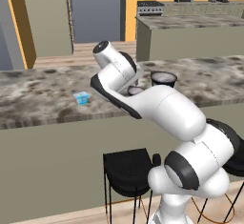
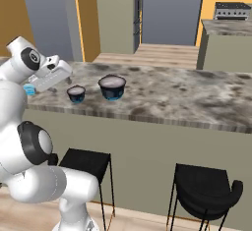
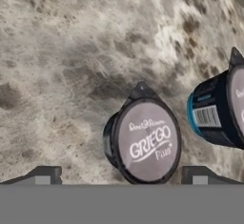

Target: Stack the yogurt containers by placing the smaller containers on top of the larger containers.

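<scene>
The smaller container, a tiny light-blue translucent cup [image 1: 82,97] [image 2: 29,90], stands alone on the marbled counter, left of my arm. The larger container, a round dark-blue cup [image 2: 112,87] [image 1: 163,78] [image 3: 221,108] with a whitish-grey lid, stands further right. Between them is a smaller dark round cup [image 2: 76,93] [image 1: 136,91] [image 3: 143,139] with a grey "Griego" lid. My gripper [image 3: 121,176] hovers open just above and short of this small dark cup, one fingertip [image 3: 45,175] on each side, holding nothing.
The counter [image 2: 187,97] runs across both base views, with its front edge toward me. Two black stools [image 2: 204,188] [image 1: 128,170] stand below it. A second counter [image 1: 190,23] with appliances lies behind.
</scene>
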Motion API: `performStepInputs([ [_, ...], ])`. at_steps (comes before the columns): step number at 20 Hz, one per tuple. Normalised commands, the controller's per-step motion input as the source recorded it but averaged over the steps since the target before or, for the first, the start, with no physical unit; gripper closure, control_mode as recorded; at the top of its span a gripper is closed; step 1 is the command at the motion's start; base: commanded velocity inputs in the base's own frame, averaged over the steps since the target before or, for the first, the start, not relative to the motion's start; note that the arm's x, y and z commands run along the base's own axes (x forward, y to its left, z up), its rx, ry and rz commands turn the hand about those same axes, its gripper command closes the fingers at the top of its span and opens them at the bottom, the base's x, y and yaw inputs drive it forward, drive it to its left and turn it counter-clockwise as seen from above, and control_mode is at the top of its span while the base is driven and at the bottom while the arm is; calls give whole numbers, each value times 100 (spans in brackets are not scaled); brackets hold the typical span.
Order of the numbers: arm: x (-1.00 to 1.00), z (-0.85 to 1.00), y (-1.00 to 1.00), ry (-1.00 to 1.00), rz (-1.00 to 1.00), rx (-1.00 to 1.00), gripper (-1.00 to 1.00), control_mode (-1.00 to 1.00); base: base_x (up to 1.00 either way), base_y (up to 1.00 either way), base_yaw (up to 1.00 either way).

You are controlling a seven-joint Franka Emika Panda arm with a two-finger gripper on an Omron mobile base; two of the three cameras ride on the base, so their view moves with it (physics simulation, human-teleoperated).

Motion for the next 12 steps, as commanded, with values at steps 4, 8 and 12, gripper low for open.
performStepInputs([
  [4,1,-10,0,0,0,0,-100,-100,0,0,0],
  [8,1,-8,0,0,0,0,-100,-100,0,0,0],
  [12,6,-13,0,0,0,0,-100,-100,0,0,0],
])
